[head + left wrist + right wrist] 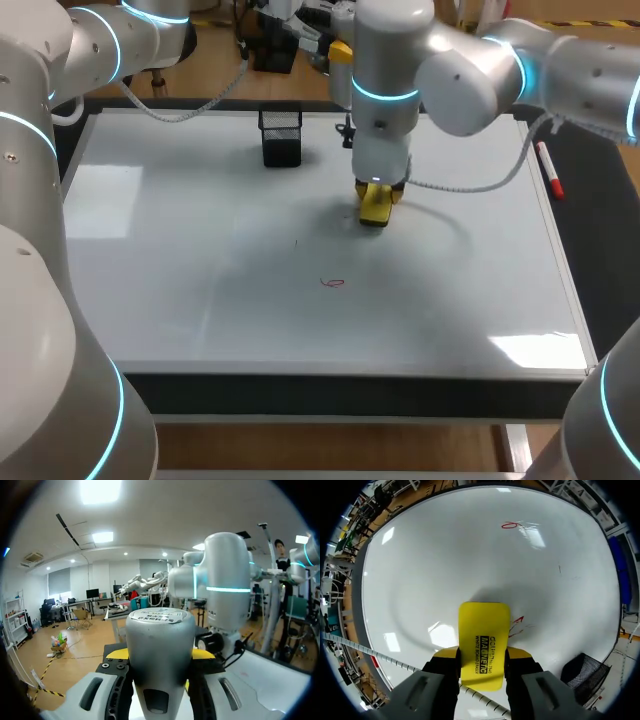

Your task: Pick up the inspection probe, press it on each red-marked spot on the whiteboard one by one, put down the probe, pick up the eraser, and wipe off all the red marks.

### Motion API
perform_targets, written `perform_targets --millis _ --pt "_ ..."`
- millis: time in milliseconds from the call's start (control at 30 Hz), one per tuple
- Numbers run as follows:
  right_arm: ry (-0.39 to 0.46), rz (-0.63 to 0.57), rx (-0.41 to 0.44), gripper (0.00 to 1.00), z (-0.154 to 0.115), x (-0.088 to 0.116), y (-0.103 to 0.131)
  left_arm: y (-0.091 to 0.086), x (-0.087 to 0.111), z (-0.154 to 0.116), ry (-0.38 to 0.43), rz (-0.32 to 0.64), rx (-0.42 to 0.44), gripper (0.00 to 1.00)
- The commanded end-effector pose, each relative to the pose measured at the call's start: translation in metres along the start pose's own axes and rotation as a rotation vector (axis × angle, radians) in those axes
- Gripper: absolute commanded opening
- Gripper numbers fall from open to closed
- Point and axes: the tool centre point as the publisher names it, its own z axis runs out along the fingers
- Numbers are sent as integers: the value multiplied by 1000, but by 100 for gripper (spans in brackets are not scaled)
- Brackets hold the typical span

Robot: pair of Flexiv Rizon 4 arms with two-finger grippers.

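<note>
My right gripper (375,207) is shut on a yellow eraser (374,205) that rests on the whiteboard (150,250) a little behind its middle. In the right wrist view the eraser (482,640) sits between the yellow tips of the right gripper (482,652), with faint red strokes (518,623) right beside it. Farther ahead lies a small red loop (510,525), which the head view shows as a red loop (332,283) nearer the front. My left gripper (160,655) is raised off the board and shut on the grey inspection probe (159,645). The head view shows it partly hidden behind my right arm.
A black mesh holder (281,137) stands at the back of the board, also the mesh holder (582,672) beside my right gripper. A red marker (549,170) lies along the right edge. A tiny dark speck (296,242) is near the middle.
</note>
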Motion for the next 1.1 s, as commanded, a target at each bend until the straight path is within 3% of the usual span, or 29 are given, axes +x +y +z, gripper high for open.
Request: perform_targets --millis 33,333,500,1100 --pt "-13 -31 21 0 -15 -3 4 3 -7 -2 121 -1 8 0" --pt "-69 -129 12 0 -14 -43 13 3 -7 -2 121 -1 8 0" --pt "-93 -172 9 0 -7 -56 19 3 -7 -2 121 -1 8 0" --pt "-79 -210 -38 0 14 -56 23 3 -7 -2 121 -1 8 0"
